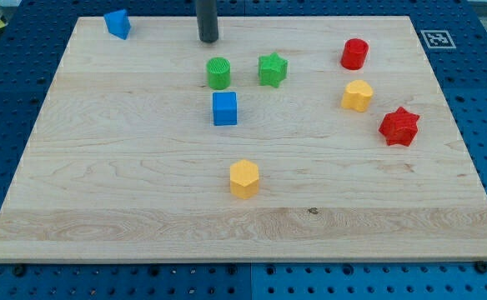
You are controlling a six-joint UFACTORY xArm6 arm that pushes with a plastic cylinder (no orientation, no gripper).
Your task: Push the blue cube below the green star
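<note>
Blue cube (224,108) — mid-worktop (102,192), below the green cylinder (218,73), left of and lower than the green star (272,69). Looks light, rigid, slide-prone; I'd push its left face. My tip (208,39) — behind the cylinder, touching nothing. No pincer fitted, so nothing gripped.

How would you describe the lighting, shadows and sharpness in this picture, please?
Camera view: light is soft and even, with no glare on the wooden board; the blue cube and green star cast only faint, short shadows; block edges are crisp; my tip looks slightly soft; the board's edges show perspective tapering toward the view's top.
</note>
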